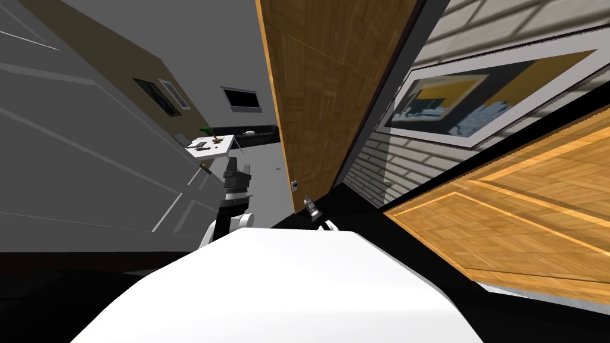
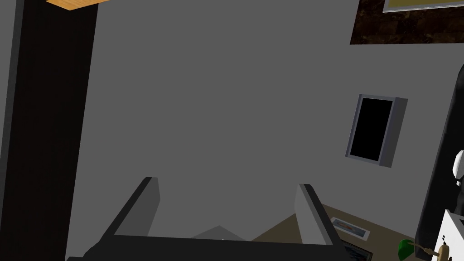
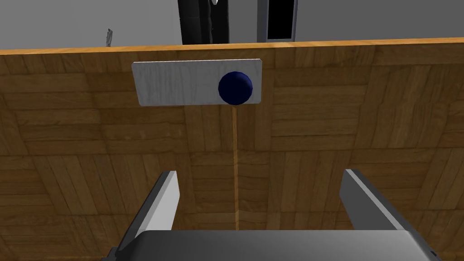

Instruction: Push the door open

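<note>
Here, parquet-wood door (image 3: 317,136), grey plate (image 3: 176,84), dark blue knob (image 3: 235,88), right fingers (image 3: 163,204) spread empty, left fingers (image 2: 146,206) likewise.

counted by kind
one wooden door (image 1: 333,89) with one dark blue knob (image 3: 235,88) on one metal plate (image 3: 181,84), one further wood-panelled slab (image 1: 524,214), one grey panelled door (image 1: 89,149), three framed pictures (image 1: 488,98) (one large, two small), one white table (image 1: 208,146).

White table (image 1: 209,149) stood on grey floor (image 1: 262,170); green lamp (image 1: 206,131) on it. Behind table: black sofa (image 1: 257,136) along grey wall (image 1: 226,65), dark window (image 1: 241,99) above. Left of table: tan wall (image 1: 119,65) with two framed pictures (image 1: 156,95). Well right of table: light brick wall (image 1: 369,167), large framed picture (image 1: 476,101). Slanted shadow bands lay across brick wall.
</note>
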